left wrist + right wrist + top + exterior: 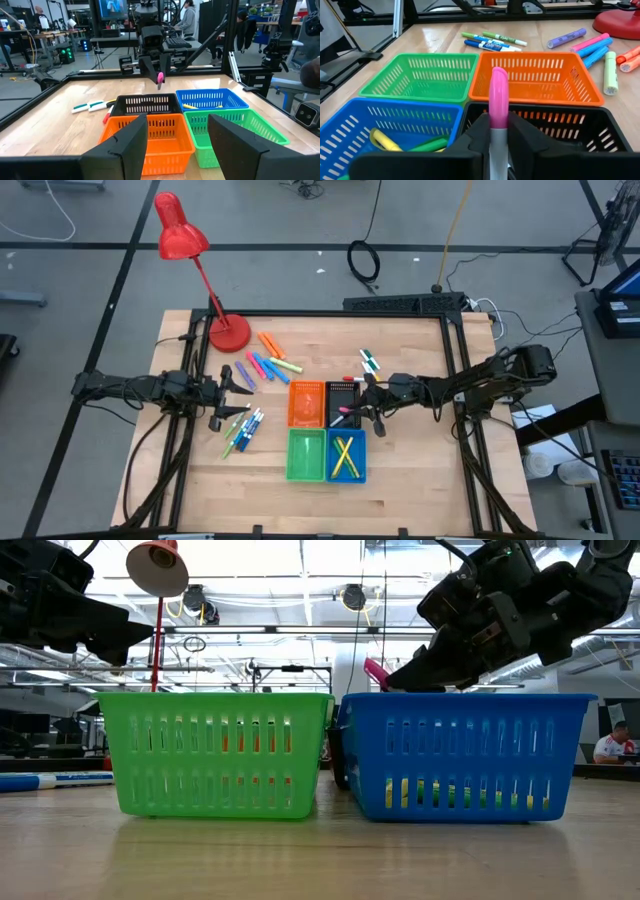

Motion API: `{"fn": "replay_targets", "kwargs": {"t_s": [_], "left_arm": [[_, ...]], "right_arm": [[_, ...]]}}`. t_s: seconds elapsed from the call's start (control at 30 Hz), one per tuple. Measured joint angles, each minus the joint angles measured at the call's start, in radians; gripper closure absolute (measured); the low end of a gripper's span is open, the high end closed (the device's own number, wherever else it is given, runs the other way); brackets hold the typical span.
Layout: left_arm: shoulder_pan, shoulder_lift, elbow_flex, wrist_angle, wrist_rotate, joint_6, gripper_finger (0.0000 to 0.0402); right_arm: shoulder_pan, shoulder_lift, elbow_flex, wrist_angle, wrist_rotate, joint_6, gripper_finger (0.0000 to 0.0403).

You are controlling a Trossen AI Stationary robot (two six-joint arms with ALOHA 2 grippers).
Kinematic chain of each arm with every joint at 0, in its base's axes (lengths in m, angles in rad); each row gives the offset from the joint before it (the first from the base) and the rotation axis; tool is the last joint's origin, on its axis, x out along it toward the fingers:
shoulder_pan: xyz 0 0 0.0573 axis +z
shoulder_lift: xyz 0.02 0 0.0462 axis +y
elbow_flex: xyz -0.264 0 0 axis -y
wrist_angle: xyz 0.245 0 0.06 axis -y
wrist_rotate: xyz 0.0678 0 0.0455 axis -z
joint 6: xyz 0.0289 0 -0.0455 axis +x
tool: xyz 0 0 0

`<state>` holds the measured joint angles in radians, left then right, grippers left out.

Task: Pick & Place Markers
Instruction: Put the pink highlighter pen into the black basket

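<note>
My right gripper hovers over the black bin, shut on a pink marker. My left gripper is open and holds nothing. It hangs left of the orange bin, between two groups of markers. Orange, pink, blue, purple and yellow-green markers lie flat on the table far-left of the bins. White markers with coloured caps lie by the left gripper, and a few more lie beyond the black bin. Yellow markers rest in the blue bin. My right gripper pinches the pink marker between its two fingers, and they hide the part it holds. The marker stands across the fingers, and its capped end sticks up. It is lifted clear, above the black bin.
Four small bins stand in a square: orange and black on the far side, green and blue on the near side. A red desk lamp stands at the far left of the table. Bare wood shows near and right of the bins.
</note>
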<state>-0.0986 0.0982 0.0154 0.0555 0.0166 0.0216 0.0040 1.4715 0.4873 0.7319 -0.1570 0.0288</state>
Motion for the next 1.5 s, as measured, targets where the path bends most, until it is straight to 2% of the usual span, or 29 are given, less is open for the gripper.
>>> {"fn": "replay_targets", "kwargs": {"t_s": [0.27,1.5], "left_arm": [[0.000,0.000,0.000,0.000,0.000,0.000,0.0190],[0.000,0.000,0.000,0.000,0.000,0.000,0.0190]], "right_arm": [[0.000,0.000,0.000,0.001,0.002,-0.015,0.0330],[-0.003,-0.001,0.000,-0.007,0.030,-0.049,0.0321]]}}
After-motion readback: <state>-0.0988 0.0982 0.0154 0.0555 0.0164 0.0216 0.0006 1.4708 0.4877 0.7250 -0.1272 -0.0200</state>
